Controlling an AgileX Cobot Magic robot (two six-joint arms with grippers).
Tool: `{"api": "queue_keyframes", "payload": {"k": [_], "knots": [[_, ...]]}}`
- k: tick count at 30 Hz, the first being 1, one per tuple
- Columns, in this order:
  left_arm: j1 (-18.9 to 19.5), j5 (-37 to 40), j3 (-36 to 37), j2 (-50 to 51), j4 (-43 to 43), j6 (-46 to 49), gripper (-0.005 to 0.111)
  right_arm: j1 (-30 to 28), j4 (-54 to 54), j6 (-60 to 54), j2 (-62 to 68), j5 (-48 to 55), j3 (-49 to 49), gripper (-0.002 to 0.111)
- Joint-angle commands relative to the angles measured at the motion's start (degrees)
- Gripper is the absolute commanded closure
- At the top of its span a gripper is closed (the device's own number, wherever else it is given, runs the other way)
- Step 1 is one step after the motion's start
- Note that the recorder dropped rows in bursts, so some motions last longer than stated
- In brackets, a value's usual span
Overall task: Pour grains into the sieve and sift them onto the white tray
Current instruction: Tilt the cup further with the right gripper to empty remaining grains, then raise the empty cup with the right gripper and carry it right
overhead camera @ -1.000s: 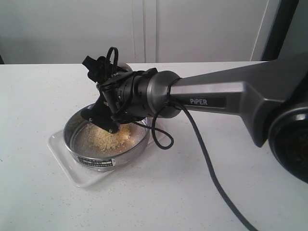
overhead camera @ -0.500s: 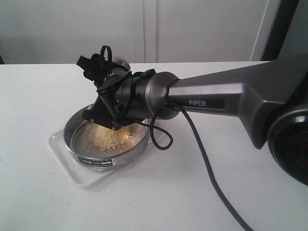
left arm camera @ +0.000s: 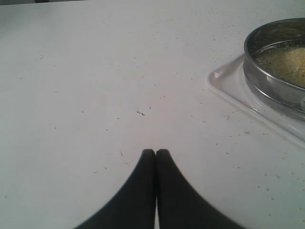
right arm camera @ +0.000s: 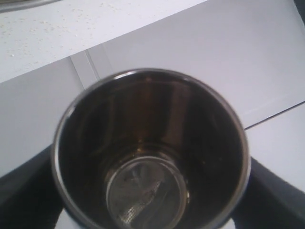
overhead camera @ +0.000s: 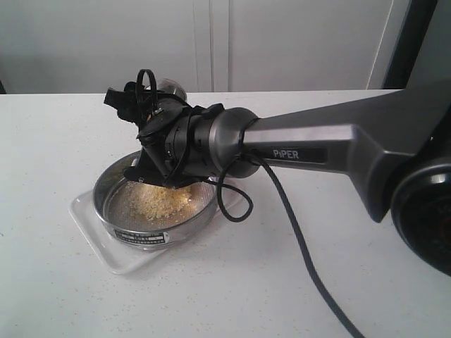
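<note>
The grains (overhead camera: pixel 158 201) lie in the sieve (overhead camera: pixel 141 229) on the white tray (overhead camera: pixel 90 217), left of centre. The right gripper (overhead camera: pixel 156 98), clamping an empty steel cup (overhead camera: pixel 173 87), hides the sieve's far rim and sits higher than a second ago. The left gripper (left arm camera: pixel 156 152) is closed, empty, above the table (left arm camera: pixel 95 71).

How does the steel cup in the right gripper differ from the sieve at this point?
The cup is narrow and deep; the sieve is wide and shallow. The cup looks empty, with its bare bottom showing; the sieve holds the grains. The cup is held off the table by the right gripper; the sieve rests on the white tray. Both are round, shiny steel.
</note>
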Motion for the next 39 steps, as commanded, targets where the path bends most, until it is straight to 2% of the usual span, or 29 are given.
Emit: {"api": "queue_keyframes", "payload": {"k": [1,15,18,19,21,23,25,31,39], "knots": [[0.11,0.19,0.30,-0.27,-0.63,-0.02,0.107,0.83,-1.18,-2.29,-0.27,0.92,-0.54,0.108],[0.11,0.19,0.30,-0.27,-0.63,-0.02,0.107,0.85,0.90,-2.57,-0.27,1.36,-0.54,0.108],[0.11,0.19,0.30,-0.27,-0.63,-0.02,0.107,0.79,2.61,3.11,-0.27,1.66,-0.06,0.108],[0.11,0.19,0.30,-0.27,-0.63,-0.02,0.107,1.36,2.39,0.48,-0.40,2.46,0.62,0.108],[0.11,0.19,0.30,-0.27,-0.63,-0.02,0.107,-0.01,3.37,4.35,-0.38,1.02,0.32,0.108],[0.11,0.19,0.30,-0.27,-0.63,-0.02,0.107,1.73,5.96,4.39,-0.51,3.02,1.23,0.108],[0.11,0.19,0.30,-0.27,-0.63,-0.02,0.107,0.81,5.73,4.82,-0.51,1.95,1.36,0.108],[0.11,0.19,0.30,-0.27,-0.63,-0.02,0.107,0.69,8.82,17.00,-2.07,0.78,1.36,0.108],[0.11,0.19,0.30,-0.27,-0.63,-0.02,0.107,-1.92,15.82,29.26,-7.19,-11.98,1.48,0.108]]}}
